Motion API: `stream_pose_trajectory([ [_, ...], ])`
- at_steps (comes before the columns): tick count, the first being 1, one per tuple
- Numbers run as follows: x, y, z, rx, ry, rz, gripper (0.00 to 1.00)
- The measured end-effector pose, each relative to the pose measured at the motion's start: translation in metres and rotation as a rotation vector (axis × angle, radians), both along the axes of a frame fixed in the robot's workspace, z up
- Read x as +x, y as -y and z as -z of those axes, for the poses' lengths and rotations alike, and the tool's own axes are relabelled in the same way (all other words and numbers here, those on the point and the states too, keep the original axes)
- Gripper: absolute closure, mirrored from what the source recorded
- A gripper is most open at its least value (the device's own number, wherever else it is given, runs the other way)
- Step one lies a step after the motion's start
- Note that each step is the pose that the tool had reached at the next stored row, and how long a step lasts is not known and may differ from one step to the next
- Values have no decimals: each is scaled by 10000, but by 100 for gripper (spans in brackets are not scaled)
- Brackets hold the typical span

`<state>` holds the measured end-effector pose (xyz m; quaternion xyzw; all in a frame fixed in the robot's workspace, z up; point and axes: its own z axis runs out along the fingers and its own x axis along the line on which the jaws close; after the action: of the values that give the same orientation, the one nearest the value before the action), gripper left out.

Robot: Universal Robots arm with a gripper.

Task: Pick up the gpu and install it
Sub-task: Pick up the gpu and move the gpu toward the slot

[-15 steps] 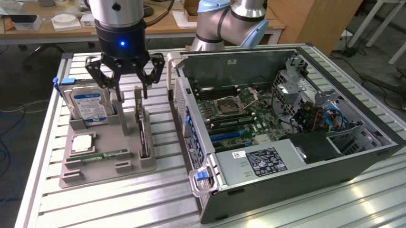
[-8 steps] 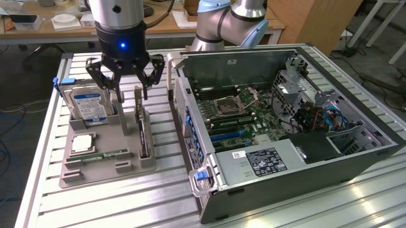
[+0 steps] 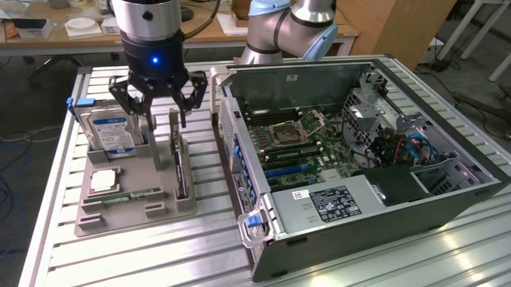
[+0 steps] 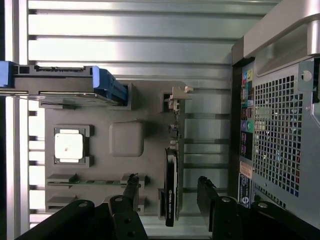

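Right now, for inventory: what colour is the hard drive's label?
Label: blue and white, best in exterior view.

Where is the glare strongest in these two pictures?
Exterior view: bright streaks glare off the ribbed silver metal table beside the open black computer case. Wrist view: the same table's slats wash out pale, the small square silver chip glows white, the black claw looks dark.

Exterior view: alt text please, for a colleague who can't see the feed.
The open gripper hangs close above the gpu, which stands on edge in a grey tray beside a hard drive. To the exterior view's right lies an open computer case, motherboard exposed, on the slatted metal table.
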<state>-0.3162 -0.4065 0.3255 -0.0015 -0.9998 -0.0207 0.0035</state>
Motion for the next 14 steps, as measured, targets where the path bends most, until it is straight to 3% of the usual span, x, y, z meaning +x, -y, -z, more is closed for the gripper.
stream_pose_trajectory([
  [14,0,9,61,6,2,-1,41],
])
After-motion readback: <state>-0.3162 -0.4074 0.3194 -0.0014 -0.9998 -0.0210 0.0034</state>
